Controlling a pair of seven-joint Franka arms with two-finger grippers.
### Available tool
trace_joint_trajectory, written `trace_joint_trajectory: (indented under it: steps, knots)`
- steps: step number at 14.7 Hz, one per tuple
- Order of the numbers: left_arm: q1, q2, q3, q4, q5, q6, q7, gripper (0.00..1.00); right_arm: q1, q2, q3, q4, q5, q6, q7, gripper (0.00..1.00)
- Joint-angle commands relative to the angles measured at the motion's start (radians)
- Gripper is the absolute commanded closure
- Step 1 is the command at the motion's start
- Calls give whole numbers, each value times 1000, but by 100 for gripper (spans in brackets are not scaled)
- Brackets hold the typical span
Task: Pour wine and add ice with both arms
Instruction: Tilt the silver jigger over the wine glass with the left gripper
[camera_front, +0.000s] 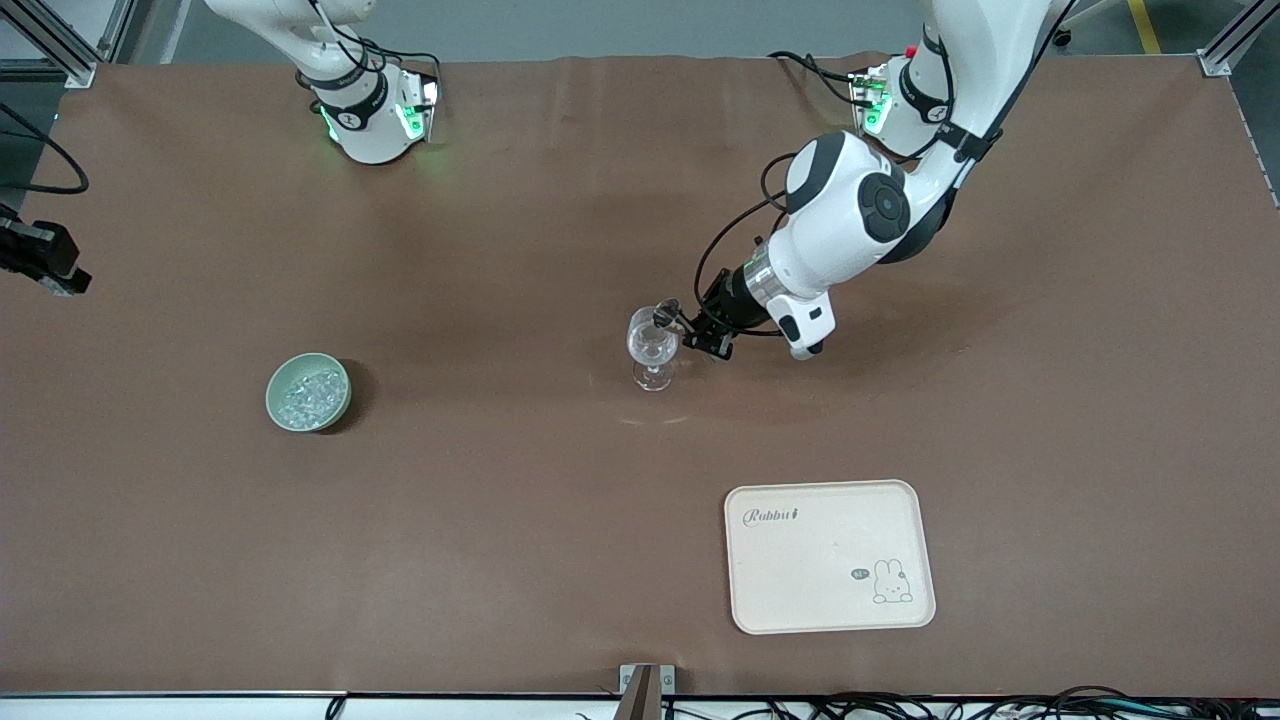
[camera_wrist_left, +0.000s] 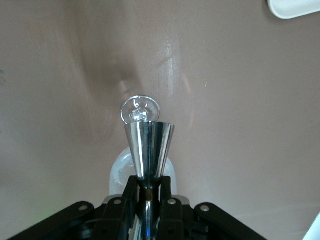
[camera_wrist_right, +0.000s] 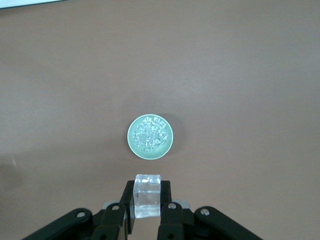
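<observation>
Left gripper (camera_front: 690, 335) clamped on a steel jigger (camera_wrist_left: 148, 145), tipped at the rim of the stemmed glass (camera_front: 653, 350); glass standing just under the jigger's mouth, touching or nearly so, hard to tell which. Right gripper (camera_wrist_right: 147, 200) high over the table, at the left edge of the front view, pinching one ice cube (camera_wrist_right: 147, 196); remaining ice (camera_front: 311, 396) heaped in the green bowl (camera_front: 281, 412) directly below those fingers, well apart from the glass. Cream tray (camera_front: 830, 556) lying toward the left arm's end, away from both grippers. Risks as judged: jigger nudging the rim and toppling the light glass; pour missing the bowl of the glass if tilted off-centre; slick cube slipping from the pinch on its way across.
</observation>
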Motion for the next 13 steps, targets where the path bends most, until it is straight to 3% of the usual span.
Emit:
trace_joint_trajectory:
  steps: [1, 5, 13]
  knots:
    - [-3, 24, -7, 48, 74, -13, -68, 99, -10, -11, 9, -12, 13, 11, 16, 99]
    - [-3, 61, -8, 117, 191, -99, -157, 99, -10, -11, 9, -12, 13, 11, 16, 99]
    - [-6, 51, -11, 118, 235, -143, -165, 99, -10, -11, 9, -12, 13, 11, 16, 99]
